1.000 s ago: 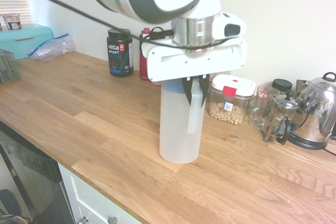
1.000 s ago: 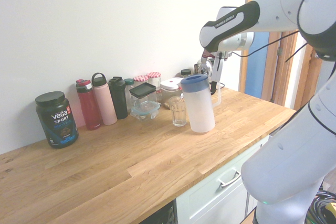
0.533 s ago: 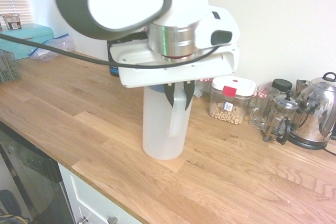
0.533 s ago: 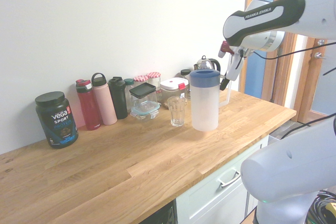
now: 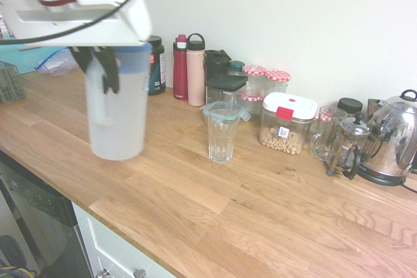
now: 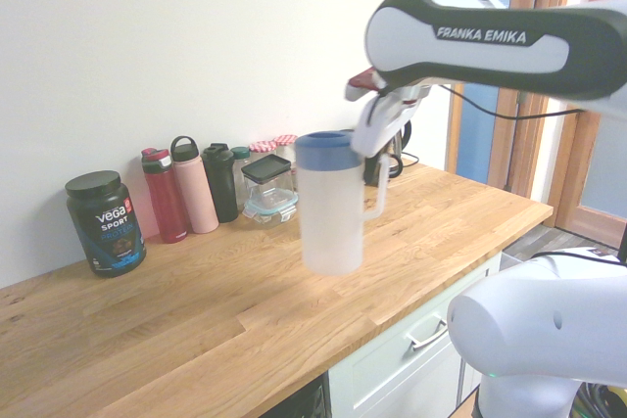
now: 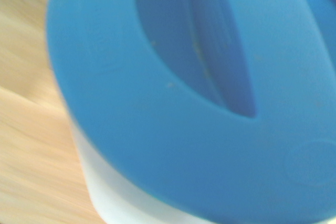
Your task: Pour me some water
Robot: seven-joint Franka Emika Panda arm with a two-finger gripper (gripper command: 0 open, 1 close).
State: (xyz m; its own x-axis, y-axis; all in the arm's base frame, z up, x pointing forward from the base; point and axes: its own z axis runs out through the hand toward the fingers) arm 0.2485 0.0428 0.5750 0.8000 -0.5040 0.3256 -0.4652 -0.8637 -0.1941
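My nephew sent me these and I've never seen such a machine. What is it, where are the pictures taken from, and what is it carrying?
It is a white robot arm with gripping jaws at its end. Two pictures come from cameras standing on the same side of the kitchen counter; the third, blurry blue one comes from a camera on the arm's wrist, looking down on the lid. The jaws are shut on the handle of a frosted jug, carried above the wood. On the counter stand an empty glass, bottles, jars and a steel kettle.
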